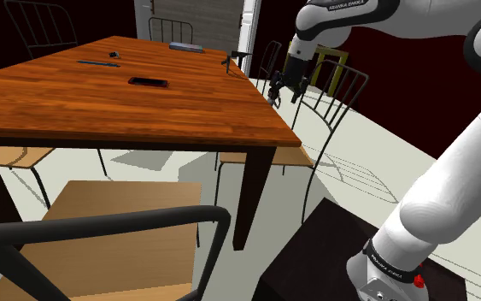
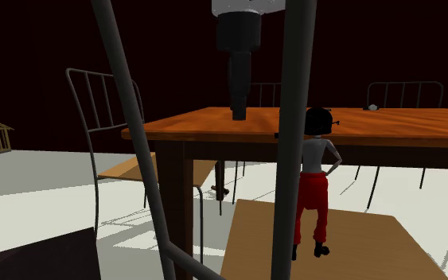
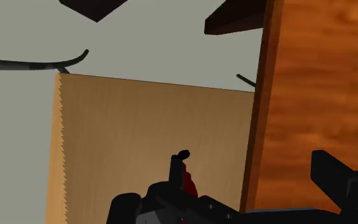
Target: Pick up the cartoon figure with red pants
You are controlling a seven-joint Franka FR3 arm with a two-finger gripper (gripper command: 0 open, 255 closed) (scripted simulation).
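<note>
Finds the cartoon figure, black-haired and in red pants, standing upright on the light chair seat just beside the wooden table. Puts the gripper higher up, off the table's corner and over that seat, apart from the figure. Shows its fingers spread wide, released, grasping nothing. From the wrist, catches the red pants below, between those fingers.
</note>
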